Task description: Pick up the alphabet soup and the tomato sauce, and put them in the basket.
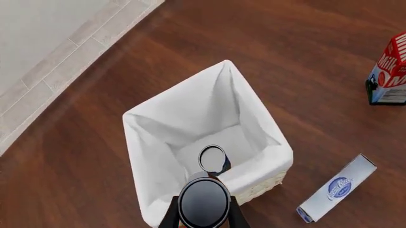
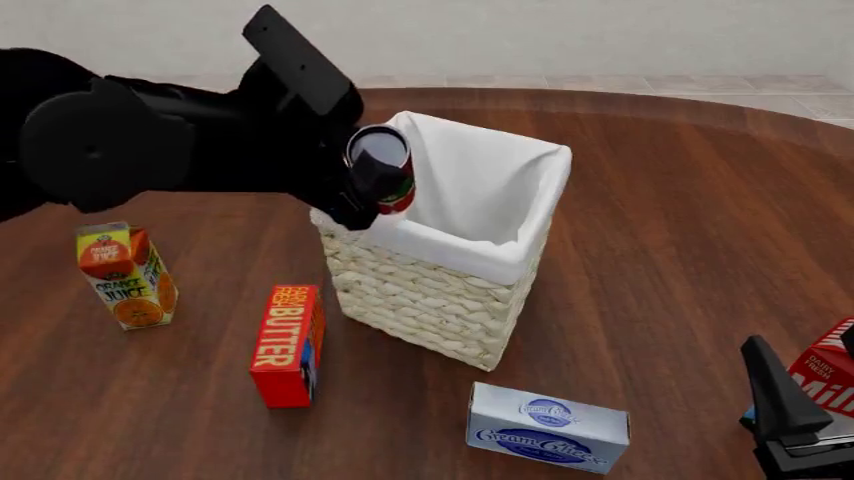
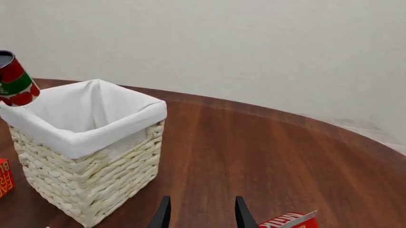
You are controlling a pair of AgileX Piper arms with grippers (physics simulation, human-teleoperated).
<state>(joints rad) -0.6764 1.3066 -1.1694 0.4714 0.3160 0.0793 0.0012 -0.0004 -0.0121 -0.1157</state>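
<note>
The small cylindrical red-and-green-labelled tomato sauce can is clasped between the fingers of the left gripper and held tilted above the near-left rim of the tall cream woven wicker basket with white cloth lining. The blue-and-orange alphabet soup can is seen lying inside the basket. The right gripper, fingers parted and empty, is held low near the red milk carton.

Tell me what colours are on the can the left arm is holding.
A green band over red on the tomato sauce can, clearest in the right wrist view.
</note>
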